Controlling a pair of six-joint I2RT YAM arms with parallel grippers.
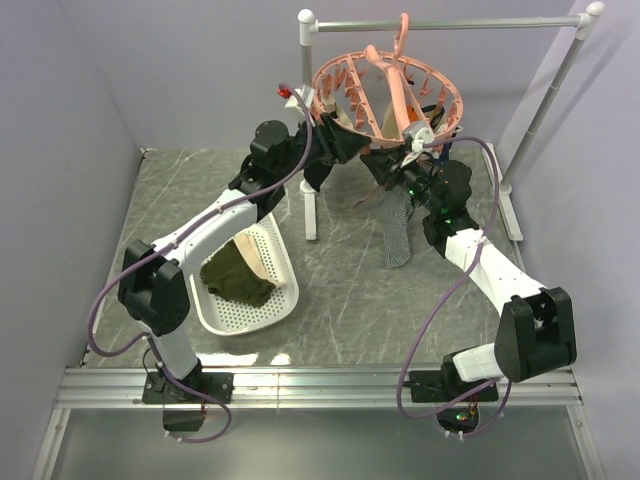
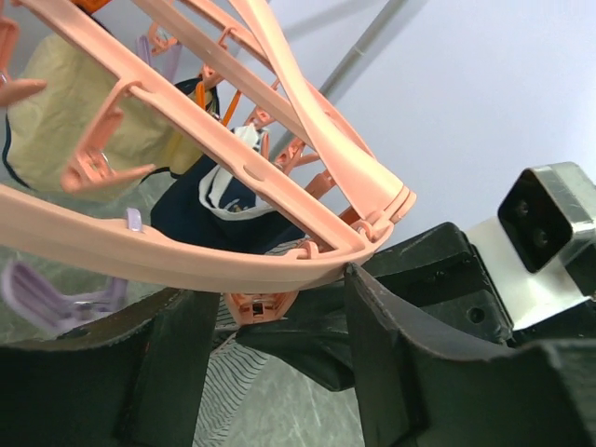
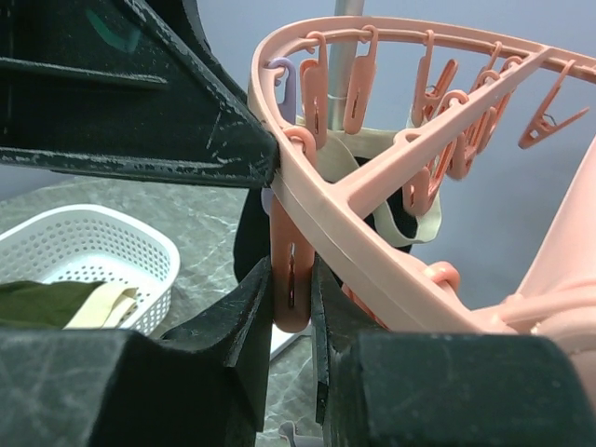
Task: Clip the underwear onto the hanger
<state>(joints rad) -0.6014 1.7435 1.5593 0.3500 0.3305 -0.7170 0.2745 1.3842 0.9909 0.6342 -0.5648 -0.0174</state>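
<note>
The salmon-pink ring hanger (image 1: 390, 85) hangs tilted from the rail. The grey-and-white striped underwear (image 1: 398, 235) dangles below its near rim, down to the table. It also shows in the left wrist view (image 2: 209, 391). My right gripper (image 1: 395, 165) is at the near rim, shut on a pink clip peg (image 3: 293, 251), squeezing it between both fingers (image 3: 242, 317). My left gripper (image 1: 340, 140) is just left of it, under the rim (image 2: 186, 261), with its jaws wide apart around the same peg (image 2: 261, 303). I cannot tell what holds the underwear up.
A cream garment (image 2: 56, 121) and a dark navy one (image 2: 186, 205) hang inside the ring. The grey rail stand (image 1: 440, 22) spans the back, with its posts (image 1: 310, 195) near both arms. A white basket (image 1: 280, 300) at left holds an olive-green garment (image 1: 235, 275).
</note>
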